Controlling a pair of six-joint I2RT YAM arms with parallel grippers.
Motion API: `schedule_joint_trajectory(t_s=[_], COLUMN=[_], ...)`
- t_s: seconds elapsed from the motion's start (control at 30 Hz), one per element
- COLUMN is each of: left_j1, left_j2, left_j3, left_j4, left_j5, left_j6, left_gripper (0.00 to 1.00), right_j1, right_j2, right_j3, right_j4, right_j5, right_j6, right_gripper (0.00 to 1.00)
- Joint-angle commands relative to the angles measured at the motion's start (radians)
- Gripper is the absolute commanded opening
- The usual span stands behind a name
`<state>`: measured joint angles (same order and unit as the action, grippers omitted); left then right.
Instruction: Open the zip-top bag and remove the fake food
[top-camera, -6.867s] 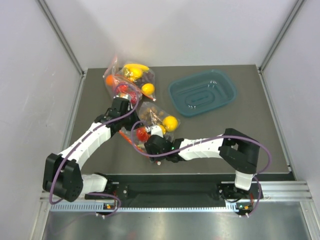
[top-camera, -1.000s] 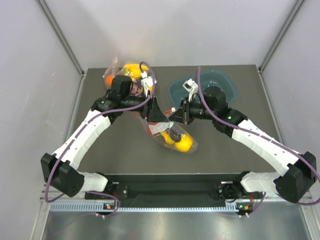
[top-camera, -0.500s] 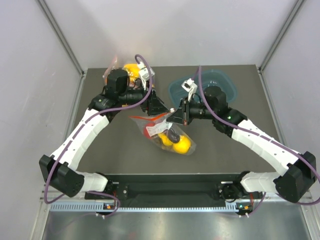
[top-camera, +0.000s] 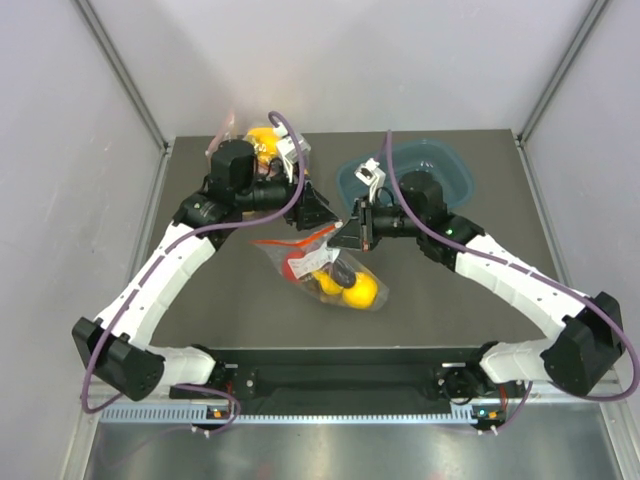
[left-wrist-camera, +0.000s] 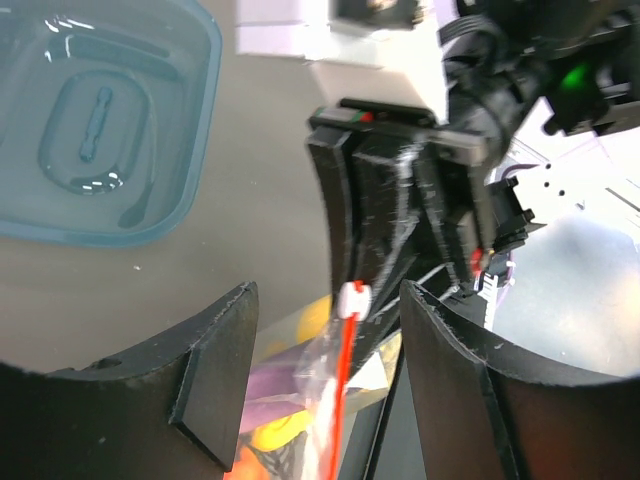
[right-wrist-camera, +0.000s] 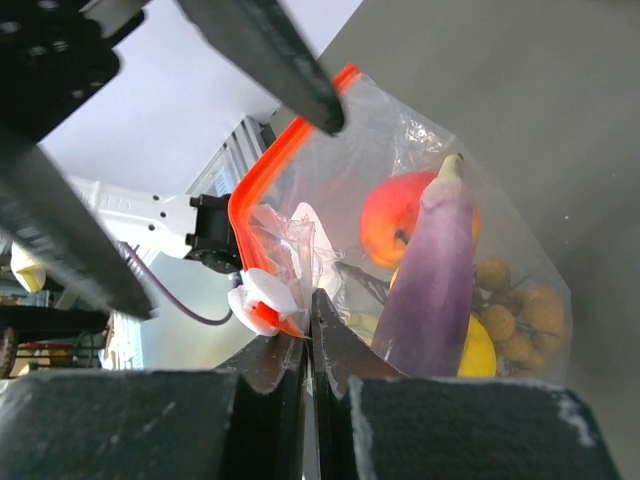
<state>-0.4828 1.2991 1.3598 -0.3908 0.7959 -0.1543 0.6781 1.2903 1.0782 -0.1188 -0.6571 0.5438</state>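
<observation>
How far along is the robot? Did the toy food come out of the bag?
Done: the bag is held up, pinched near its orange zip by the right end effector. In hand: the left end effector is open around the zip edge. I can't tell if the zip is open. Left: nothing is out yet; the tomato, eggplant and lemon sit inside.

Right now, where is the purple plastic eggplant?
The right wrist view shows the purple plastic eggplant inside the clear zip-top bag, between the red tomato and the brown knobbly cluster, over the middle of the grey table.
</observation>
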Motion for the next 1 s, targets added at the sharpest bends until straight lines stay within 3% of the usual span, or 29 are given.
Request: schedule_joint_trajectory(t_s=[0.0,0.43,0.97], left_j1=[-0.004,-0.005,-0.017], left_j2=[-0.052,-0.05,-0.008], left_j3=[0.018,-0.013,-0.005], left_j4=[0.058,-0.023,-0.063], left_j5=[0.026,0.019,0.031], left_j6=[0.021,0.096,0.13], left_gripper=[0.63,0.71,0.56], right_j1=[0.015,0.021,0.031], right_j2=[0.007,0.018,0.027], right_j3=[0.061,0.075,0.074], right_j4=[0.082,0.099,0.111], right_j5=[-0.029,-0.042,-0.044], right_j6=[0.015,0.035,0.045], right_gripper=[0.0,0.0,0.0])
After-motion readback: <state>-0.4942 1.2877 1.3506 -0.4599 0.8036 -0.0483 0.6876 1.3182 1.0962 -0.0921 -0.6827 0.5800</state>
